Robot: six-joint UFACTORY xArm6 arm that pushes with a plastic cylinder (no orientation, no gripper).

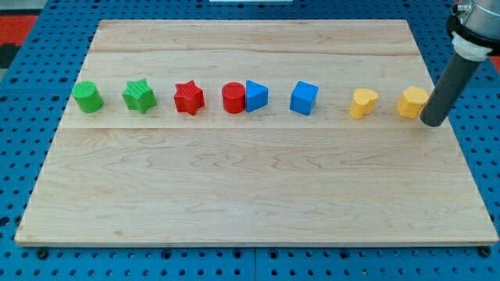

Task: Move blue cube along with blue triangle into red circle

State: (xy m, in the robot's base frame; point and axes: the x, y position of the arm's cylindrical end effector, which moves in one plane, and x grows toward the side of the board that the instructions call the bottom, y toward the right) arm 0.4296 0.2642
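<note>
The blocks stand in a row across the wooden board (250, 195). The red circle (233, 98) is left of centre. The blue triangle (256, 96) touches its right side. The blue cube (304, 98) stands apart, further to the view's right. My tip (432, 122) is at the board's right edge, right beside the yellow hexagon block (412, 102), far to the right of the blue cube.
From the view's left stand a green cylinder (87, 97), a green star (139, 96) and a red star (188, 97). A yellow heart-like block (362, 103) stands between the blue cube and the yellow hexagon. A blue pegboard (23, 156) surrounds the board.
</note>
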